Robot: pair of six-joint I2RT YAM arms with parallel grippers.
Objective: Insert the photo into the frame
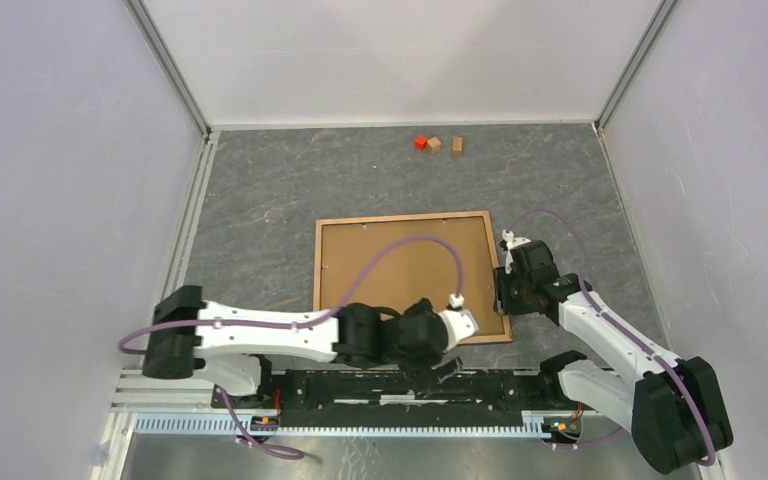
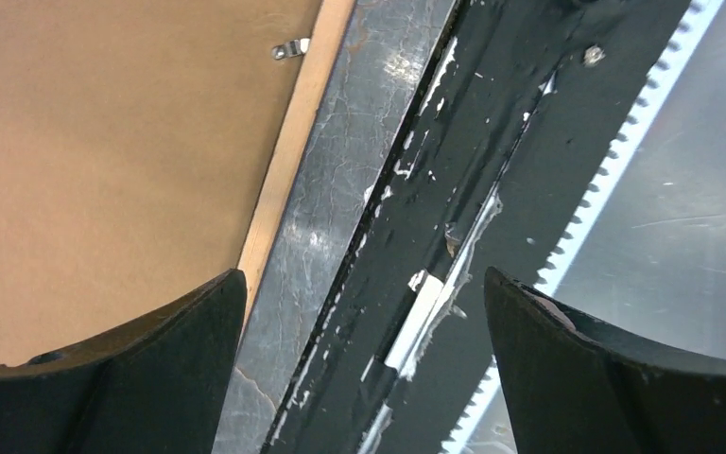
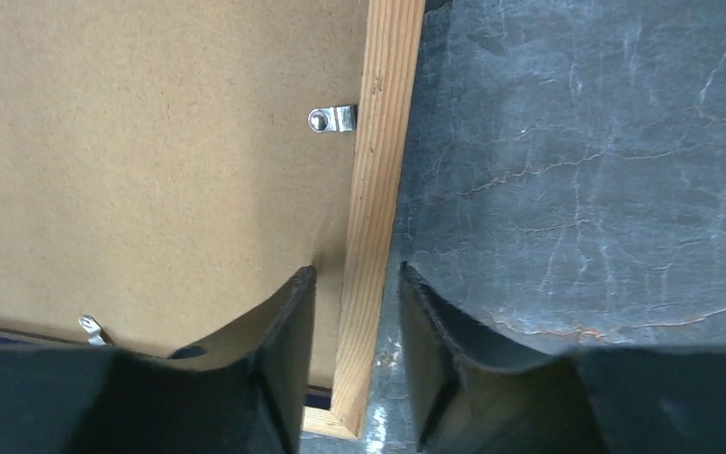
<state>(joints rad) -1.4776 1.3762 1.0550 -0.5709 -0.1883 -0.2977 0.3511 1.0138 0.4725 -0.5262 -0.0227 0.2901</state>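
The frame [image 1: 405, 218] lies flat mid-table with its light wood side up, and a plain brown backing board [image 1: 400, 270] fills it. The photo is hidden. My right gripper [image 1: 503, 290] is at the frame's right rail near the front corner. In the right wrist view this gripper [image 3: 354, 274] straddles the wooden rail [image 3: 378, 189], open, with a narrow gap on each side. My left gripper [image 1: 443, 366] hovers by the frame's near rail [image 2: 288, 161]. In the left wrist view it [image 2: 364, 284] stands wide open, with only table edge and the black base beam between its fingers.
Small metal clips [image 3: 333, 119] [image 2: 291, 47] sit on the backing board at the rails. A red block [image 1: 421, 143] and two wooden blocks [image 1: 434, 144] [image 1: 457, 145] lie at the far edge. The black base beam [image 1: 400, 385] runs along the near edge. White walls enclose the table.
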